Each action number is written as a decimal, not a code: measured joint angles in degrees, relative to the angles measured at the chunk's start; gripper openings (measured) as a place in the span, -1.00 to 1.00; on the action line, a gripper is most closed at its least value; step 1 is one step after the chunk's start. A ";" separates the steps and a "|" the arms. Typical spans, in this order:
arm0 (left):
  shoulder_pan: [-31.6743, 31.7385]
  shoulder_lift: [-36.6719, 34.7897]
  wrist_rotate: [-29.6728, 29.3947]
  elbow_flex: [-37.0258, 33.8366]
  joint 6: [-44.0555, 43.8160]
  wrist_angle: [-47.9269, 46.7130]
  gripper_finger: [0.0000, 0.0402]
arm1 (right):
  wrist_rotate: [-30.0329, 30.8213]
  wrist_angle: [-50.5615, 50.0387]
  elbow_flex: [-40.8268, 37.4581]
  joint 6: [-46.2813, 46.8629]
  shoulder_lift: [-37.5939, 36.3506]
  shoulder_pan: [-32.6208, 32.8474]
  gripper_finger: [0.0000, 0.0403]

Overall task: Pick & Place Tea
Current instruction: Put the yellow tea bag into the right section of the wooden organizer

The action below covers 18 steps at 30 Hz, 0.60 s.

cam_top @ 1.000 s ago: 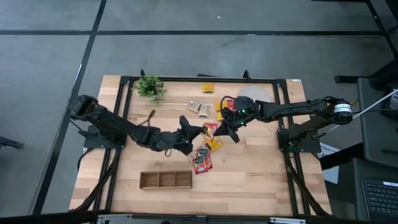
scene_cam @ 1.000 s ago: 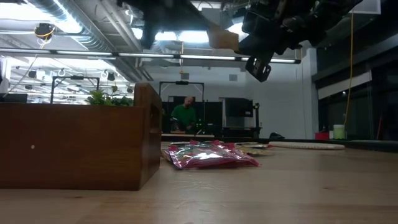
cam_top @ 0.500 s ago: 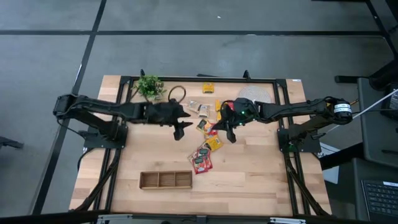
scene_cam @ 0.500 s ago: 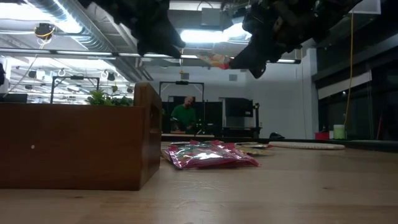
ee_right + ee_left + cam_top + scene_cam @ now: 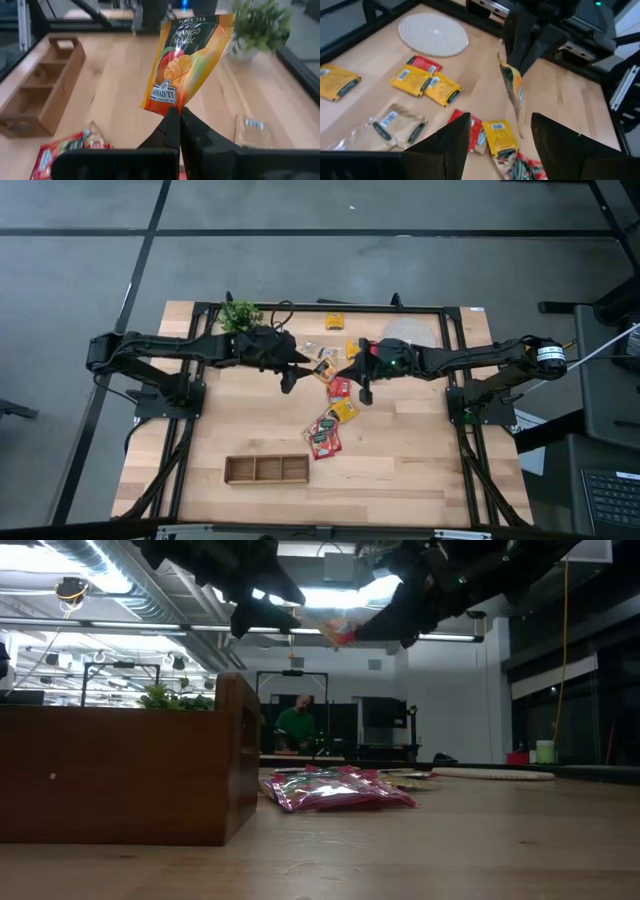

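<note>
A yellow-orange mango tea sachet (image 5: pixel 187 60) is in the air over the table's middle, held by my shut right gripper (image 5: pixel 179 111). My left gripper (image 5: pixel 500 135) is open a short way to the sachet's left and touches nothing. The sachet shows edge-on (image 5: pixel 514 90) beyond the left fingers. In the high view the two grippers face each other, left (image 5: pixel 297 370) and right (image 5: pixel 347 372). Several more sachets lie flat on the table: yellow (image 5: pixel 425 84), pale grey (image 5: pixel 395 122) and red (image 5: pixel 325 438). The wooden three-compartment tray (image 5: pixel 266 469) stands near the front edge. My right gripper pinches the sachet's lower corner (image 5: pixel 175 106) between its two fingertips. The fingers come from the table's right, slanting a little downward. The sachet sticks out beyond the fingertips toward the left gripper (image 5: pixel 335 628), tilted and lifted clear of the table.
A round pale woven mat (image 5: pixel 410 332) lies at the far right. A small potted plant (image 5: pixel 240 315) stands at the far left corner. The low view has the tray's end wall (image 5: pixel 120 775) close in front and a red sachet (image 5: pixel 335 790) beside it.
My left gripper has drawn back from the right gripper toward the table's far edge and has rolled about its own line. The mango sachet has stayed in my right gripper. That gripper has moved a little toward the table's far edge and rolled, so the sachet is tipped over toward the left.
</note>
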 joint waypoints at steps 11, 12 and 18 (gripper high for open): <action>-0.07 0.04 0.43 0.00 0.73 2.46 -0.10 | 0.00 5.10 0.00 -1.23 0.00 0.00 -0.99; -0.07 0.04 0.24 0.00 0.73 2.51 -0.15 | 0.00 5.16 0.00 -1.23 0.00 0.00 -0.99; -0.07 0.06 0.17 0.00 1.47 2.61 -0.65 | 0.00 5.15 0.00 -1.03 0.00 0.00 -0.98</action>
